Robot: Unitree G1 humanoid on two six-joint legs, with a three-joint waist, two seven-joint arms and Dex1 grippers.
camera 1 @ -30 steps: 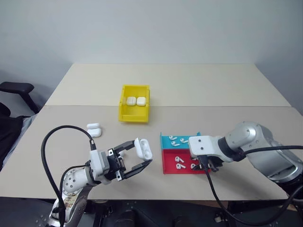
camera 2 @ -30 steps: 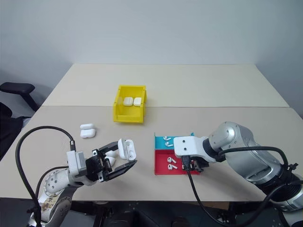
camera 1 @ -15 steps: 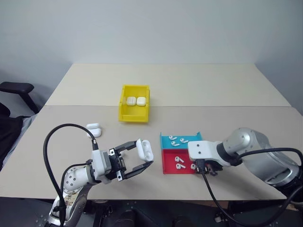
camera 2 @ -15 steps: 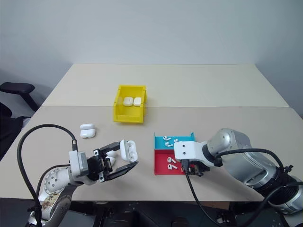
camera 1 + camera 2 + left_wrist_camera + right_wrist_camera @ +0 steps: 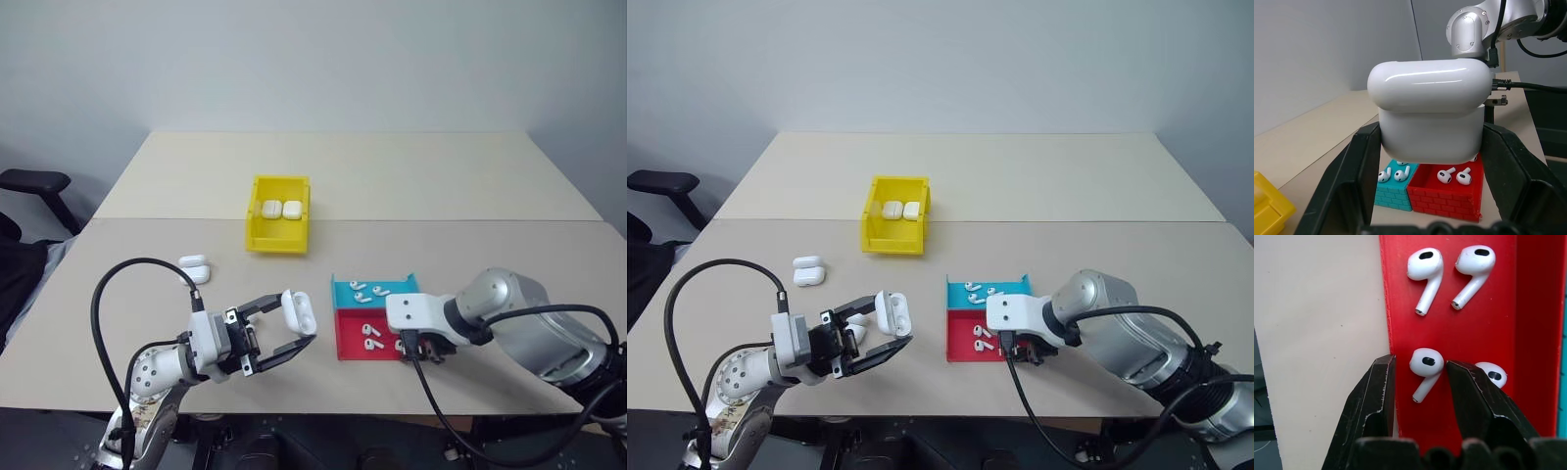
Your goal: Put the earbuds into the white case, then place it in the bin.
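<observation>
A: Left gripper point(image 5: 292, 331)?
B: Clamped on the case point(image 5: 299, 309), above the table's point(image 5: 392, 186) front edge.
A: Right gripper point(image 5: 1419, 382)?
B: Jaws apart astride an earbud point(image 5: 1425, 368) in the red tray point(image 5: 1449, 333). Bin point(image 5: 278, 238) mid-table.

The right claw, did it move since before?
Yes. The right claw came down toward the near edge of the red tray and now straddles an earbud.
</observation>
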